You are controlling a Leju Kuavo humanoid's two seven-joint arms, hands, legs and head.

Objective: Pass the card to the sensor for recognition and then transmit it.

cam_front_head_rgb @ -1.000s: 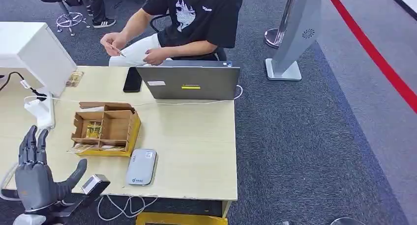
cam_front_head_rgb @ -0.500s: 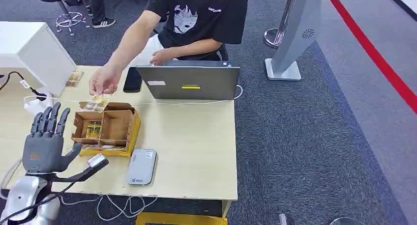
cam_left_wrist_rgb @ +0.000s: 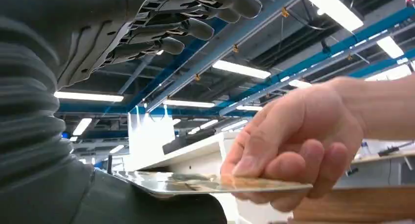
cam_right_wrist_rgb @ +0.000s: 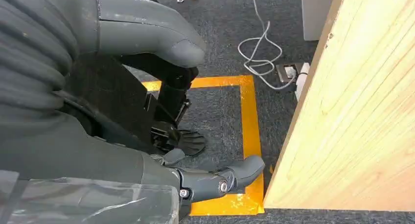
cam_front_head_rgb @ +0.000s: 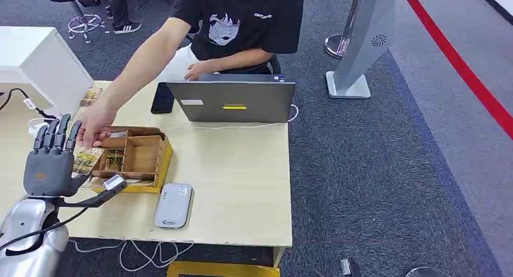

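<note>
- Gold-patterned card (cam_left_wrist_rgb: pixel 215 184) lies against the left hand's (cam_front_head_rgb: pixel 49 162) palm, pinched by a person's hand (cam_front_head_rgb: pixel 92 123); robot fingers (cam_left_wrist_rgb: pixel 195 18) spread, nothing gripped.
- Released early, it could drop onto the counter (cam_front_head_rgb: pixel 236 168).
- Right hand (cam_right_wrist_rgb: pixel 122 87) hangs beside the counter, holding nothing.

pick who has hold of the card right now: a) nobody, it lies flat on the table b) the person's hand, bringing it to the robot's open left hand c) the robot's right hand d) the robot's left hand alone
b: in the left wrist view the person's hand pinches the card at one end, while the left hand has its fingers spread beside it and is not closed on it.
</note>
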